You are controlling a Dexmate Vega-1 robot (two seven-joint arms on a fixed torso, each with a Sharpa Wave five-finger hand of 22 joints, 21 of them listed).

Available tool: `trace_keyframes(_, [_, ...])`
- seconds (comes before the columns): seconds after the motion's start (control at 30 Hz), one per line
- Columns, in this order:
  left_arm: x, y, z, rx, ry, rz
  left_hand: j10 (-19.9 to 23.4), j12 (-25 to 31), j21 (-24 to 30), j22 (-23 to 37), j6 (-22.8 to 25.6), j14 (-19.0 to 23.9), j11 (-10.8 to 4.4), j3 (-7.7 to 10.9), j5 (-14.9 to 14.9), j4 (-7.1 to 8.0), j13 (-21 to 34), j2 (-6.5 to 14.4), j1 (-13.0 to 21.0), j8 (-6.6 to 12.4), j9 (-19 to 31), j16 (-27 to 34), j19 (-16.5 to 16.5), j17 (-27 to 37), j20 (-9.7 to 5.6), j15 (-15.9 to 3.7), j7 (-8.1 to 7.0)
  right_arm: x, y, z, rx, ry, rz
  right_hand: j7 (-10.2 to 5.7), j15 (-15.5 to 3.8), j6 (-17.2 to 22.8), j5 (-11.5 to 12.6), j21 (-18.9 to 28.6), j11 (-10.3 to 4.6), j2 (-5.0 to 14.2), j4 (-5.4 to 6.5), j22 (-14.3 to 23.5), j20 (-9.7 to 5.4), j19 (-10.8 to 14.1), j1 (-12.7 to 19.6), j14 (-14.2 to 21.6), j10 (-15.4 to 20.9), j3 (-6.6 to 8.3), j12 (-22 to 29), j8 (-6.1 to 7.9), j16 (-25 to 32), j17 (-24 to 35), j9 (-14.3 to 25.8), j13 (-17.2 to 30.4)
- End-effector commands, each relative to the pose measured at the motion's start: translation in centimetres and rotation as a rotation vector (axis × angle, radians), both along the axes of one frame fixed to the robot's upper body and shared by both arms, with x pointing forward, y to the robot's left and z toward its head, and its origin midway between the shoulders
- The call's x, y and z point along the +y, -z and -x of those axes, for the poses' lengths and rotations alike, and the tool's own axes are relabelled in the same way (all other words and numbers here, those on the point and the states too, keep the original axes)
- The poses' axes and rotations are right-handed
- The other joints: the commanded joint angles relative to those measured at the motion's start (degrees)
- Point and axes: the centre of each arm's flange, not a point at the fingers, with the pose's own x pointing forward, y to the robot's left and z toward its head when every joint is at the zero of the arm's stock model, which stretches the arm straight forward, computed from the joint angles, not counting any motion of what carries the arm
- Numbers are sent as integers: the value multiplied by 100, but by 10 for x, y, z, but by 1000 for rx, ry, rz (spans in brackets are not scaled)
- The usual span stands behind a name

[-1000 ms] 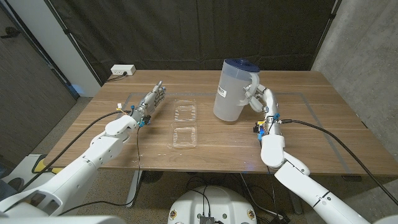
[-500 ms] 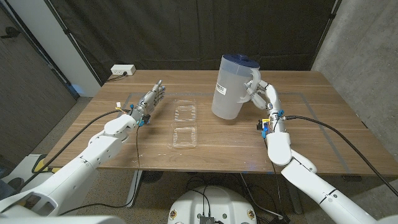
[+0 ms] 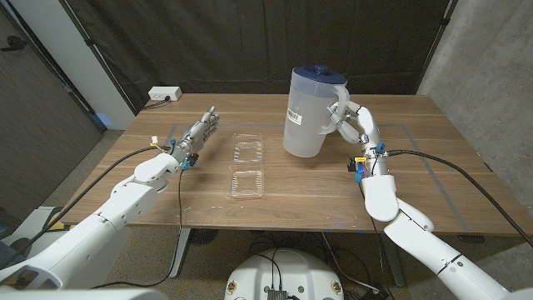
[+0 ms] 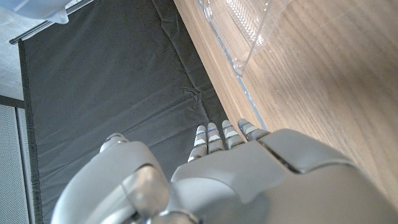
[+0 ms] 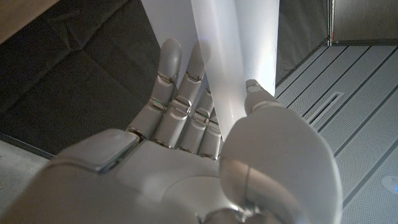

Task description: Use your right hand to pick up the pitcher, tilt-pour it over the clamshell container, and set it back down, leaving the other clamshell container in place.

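A translucent pitcher (image 3: 307,114) with a dark blue lid hangs over the table's far middle, right of the two containers. My right hand (image 3: 355,125) grips its handle (image 5: 233,59), fingers wrapped around it. Two clear clamshell containers lie at mid-table: the farther one (image 3: 247,151) and the nearer one (image 3: 246,183). The pitcher is beside the farther one, not above it. My left hand (image 3: 200,133) stays left of the containers, fingers stretched out and holding nothing. In the left wrist view, a clamshell container (image 4: 249,25) lies beyond my left hand (image 4: 249,168).
A white power strip (image 3: 165,94) sits at the table's far left corner. A dark curtain hangs behind the table. Thin tape lines mark a rectangle on the wooden tabletop (image 3: 433,158). Bare wood stretches to the right of the pitcher.
The right hand has raised the pitcher and carried it slightly left, toward the containers, holding it more upright. The left hand has shifted a little to the left.
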Motion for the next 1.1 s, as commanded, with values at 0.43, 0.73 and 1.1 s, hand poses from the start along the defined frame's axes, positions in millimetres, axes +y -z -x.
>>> trace_keyframes(0.43, [13, -7, 45, -85, -16, -68, 44, -16, 4, 18, -3, 12, 53, -71, -24, -5, 22, 67, 4, -37, 12, -10, -62, 28, 17, 39, 24, 11, -14, 28, 15, -21, 150, -127, -305, -32, 5, 155, -387, 714, 780, -140, -833, -14, -631, 127, 680, 763, 804, -150, 121, -106, -150, -278])
trace_keyframes(0.73, [17, -1, 50, -89, -22, -46, 39, -20, -2, 18, -7, 7, 55, -88, -27, -2, 22, 71, 2, -41, 12, -14, -88, 28, 17, 34, 22, 20, -27, 33, 22, -26, 255, -150, -314, -32, 2, 224, -383, 704, 767, -190, -828, 4, -619, 135, 765, 788, 772, -162, 154, -109, -149, -202])
trace_keyframes(1.1, [20, 6, 50, -76, -26, -42, 51, -18, 8, 18, 2, 15, 55, -105, -30, -1, 22, 74, 3, -40, 13, -13, -75, 28, 7, 27, 29, 34, -51, 28, 81, -11, 433, -151, -313, -54, 3, 335, -379, 704, 775, -271, -826, -16, -632, 127, 808, 816, 702, -172, 181, -103, -113, -61])
